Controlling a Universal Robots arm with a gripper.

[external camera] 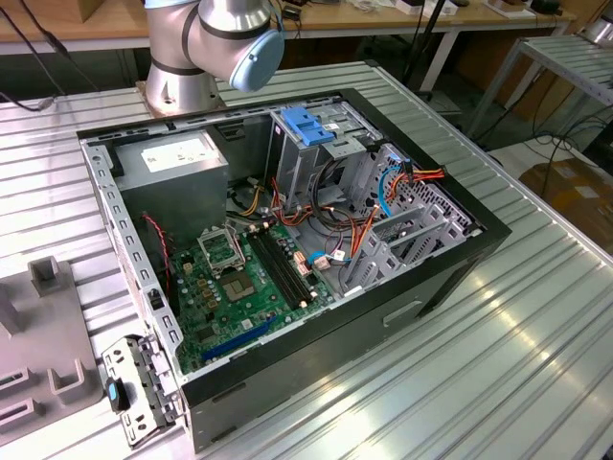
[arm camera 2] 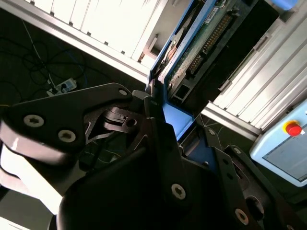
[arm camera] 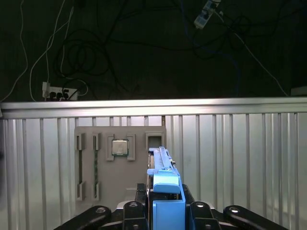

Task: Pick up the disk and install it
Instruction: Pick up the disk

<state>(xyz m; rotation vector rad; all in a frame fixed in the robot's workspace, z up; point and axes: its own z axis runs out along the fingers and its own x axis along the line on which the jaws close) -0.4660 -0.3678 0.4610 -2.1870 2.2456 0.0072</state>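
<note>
Disk (arm camera: 162,165), edge-on in the first wrist view, clamped in gripper (arm camera: 165,211), near end cut off

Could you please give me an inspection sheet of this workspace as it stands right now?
Surface: ribbed metal table carrying an open computer case.
Job's things: the disk is held edge-on above the table, outside the case.
Clutter: grey tray with a chip in one pocket; loose metal bracket by the case's corner.
Grippers: gripper shut on the disk.
Cables: orange and red wires inside the case; tangled cords and a power strip on the floor.
Surroundings: light-blue box with a red button; wooden bench beyond the table.
</note>
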